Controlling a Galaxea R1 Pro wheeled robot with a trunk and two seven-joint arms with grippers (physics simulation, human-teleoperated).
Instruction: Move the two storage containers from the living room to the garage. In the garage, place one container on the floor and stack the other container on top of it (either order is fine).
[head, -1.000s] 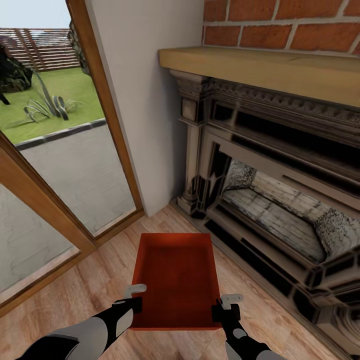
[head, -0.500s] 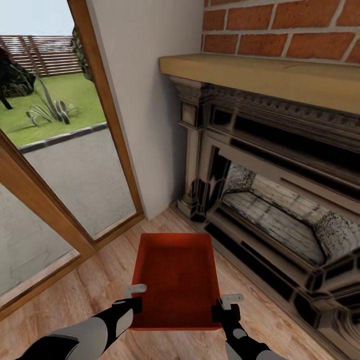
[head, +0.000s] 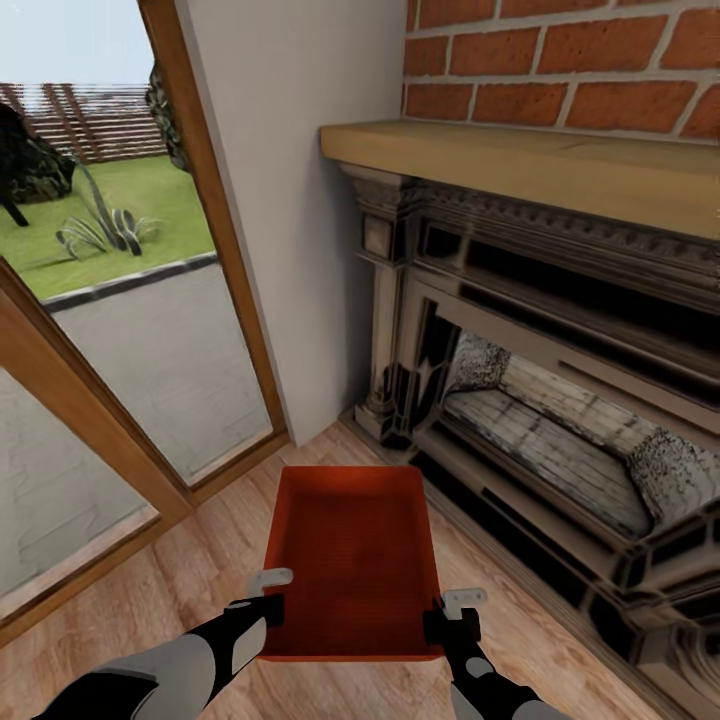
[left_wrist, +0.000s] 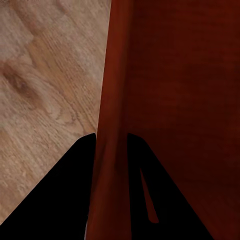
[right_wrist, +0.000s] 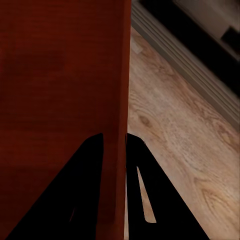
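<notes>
One orange-red storage container hangs above the light wood-plank floor of the living room, carried between the two arms in the head view. It is lidless, its open top faces up, and its long axis runs away from the robot toward the corner where the pale wall meets the brick fireplace.

The left pincer grips the container's left long wall near the near corner. In the left wrist view the two dark fingers stand on either side of the thin red wall, one outside and one inside, clamped on it. The right pincer holds the opposite long wall at about the same place; in the right wrist view its fingers likewise straddle the wall's edge, closed on it.

The container therefore sits between the pincers, reaching forward from them. To its left stand the wood-framed glass doors, to its right the fireplace's dark surround, under a wooden mantel.
</notes>
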